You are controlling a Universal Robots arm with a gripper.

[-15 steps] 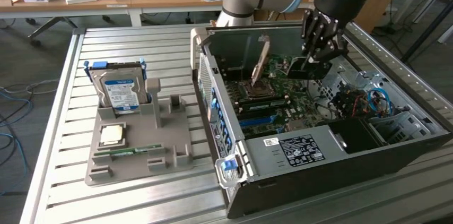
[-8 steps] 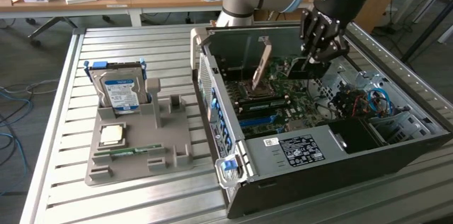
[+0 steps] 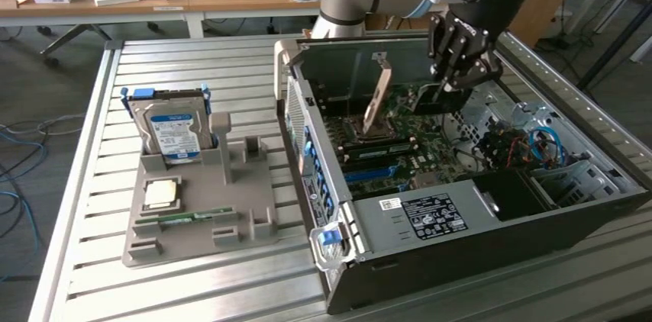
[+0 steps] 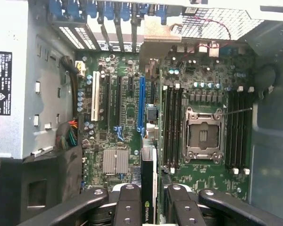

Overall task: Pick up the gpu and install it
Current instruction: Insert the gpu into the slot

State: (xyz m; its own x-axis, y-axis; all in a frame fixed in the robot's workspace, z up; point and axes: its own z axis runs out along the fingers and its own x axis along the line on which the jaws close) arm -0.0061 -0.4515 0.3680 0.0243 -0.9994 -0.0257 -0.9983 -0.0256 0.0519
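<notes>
My gripper [image 3: 456,78] hangs inside the open computer case [image 3: 570,223], over the motherboard [image 3: 408,146]. It is shut on the gpu [image 3: 438,101], a thin black card that hangs edge-down below the fingers. In the wrist view the gpu [image 4: 148,165] shows edge-on between the two black fingers [image 4: 129,202], with a green logo on its face. It hovers above the motherboard [image 4: 127,108], roughly in line with the long blue slot [image 4: 141,101]. The gripper [image 4: 153,190] holds the card clear of the board.
A CPU socket [image 4: 203,134] lies beside the slots, and the power supply [image 3: 428,215] fills the near end of the case. On the slatted table, a grey holder [image 3: 204,215] carries a silver hard drive [image 3: 173,131], a CPU [image 3: 161,194] and a green RAM stick [image 3: 188,218].
</notes>
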